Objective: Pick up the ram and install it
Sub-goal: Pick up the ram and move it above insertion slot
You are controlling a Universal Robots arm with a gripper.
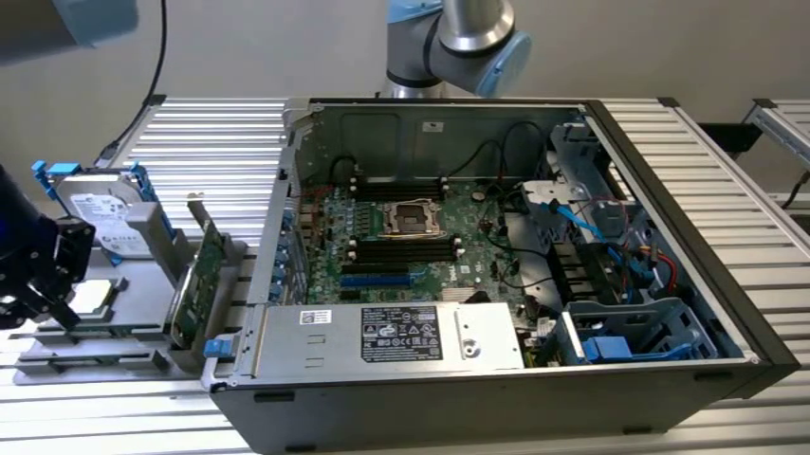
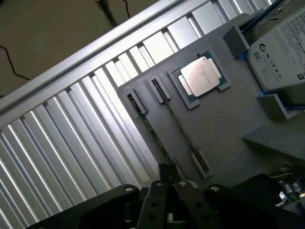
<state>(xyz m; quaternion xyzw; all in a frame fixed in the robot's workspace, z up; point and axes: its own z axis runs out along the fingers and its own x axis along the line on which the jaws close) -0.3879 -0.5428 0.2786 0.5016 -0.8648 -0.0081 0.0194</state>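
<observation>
The ram (image 2: 147, 133) is a thin green strip standing on edge in a slot of the grey tray (image 2: 224, 119), held between grey end holders (image 2: 135, 102). A second similar strip (image 2: 178, 126) stands in the slot beside it. My gripper (image 2: 167, 177) is shut, with its fingertips pressed together over the near end of the first strip. I cannot tell whether they touch it. In the exterior view the gripper (image 1: 28, 308) hangs over the tray (image 1: 89, 355) at the far left, beside the open computer case (image 1: 506, 256).
A silver processor chip (image 2: 200, 76) and a hard drive (image 2: 281, 47) lie on the tray. A tall green expansion card (image 1: 196, 284) stands on the tray, on the side near the case. The motherboard's memory slots (image 1: 405, 248) lie inside the case. Everything rests on a slatted metal table (image 2: 71, 143).
</observation>
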